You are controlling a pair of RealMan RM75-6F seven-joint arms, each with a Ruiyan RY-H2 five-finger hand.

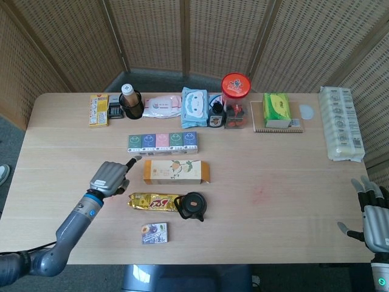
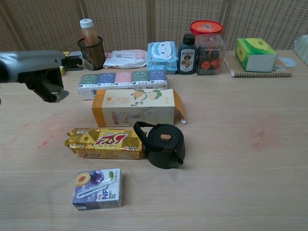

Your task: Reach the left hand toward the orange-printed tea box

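The orange-printed tea box (image 1: pixel 176 171) (image 2: pixel 134 107) lies lengthwise in the middle of the table, an end flap open at its right. My left hand (image 1: pixel 110 177) (image 2: pixel 42 72) hovers above the table just left of the box, empty, one finger pointing toward the box's left end and the others curled under. A small gap separates it from the box. My right hand (image 1: pixel 375 214) stays at the table's right front corner, fingers spread, holding nothing; the chest view does not show it.
In front of the tea box lie a gold snack pack (image 1: pixel 152 201), a black teapot (image 1: pixel 192 205) and a small purple carton (image 1: pixel 154 233). Behind it sits a row of coloured small boxes (image 1: pixel 162 142). Bottles, wipes, a red-lidded jar (image 1: pixel 235 100) line the back.
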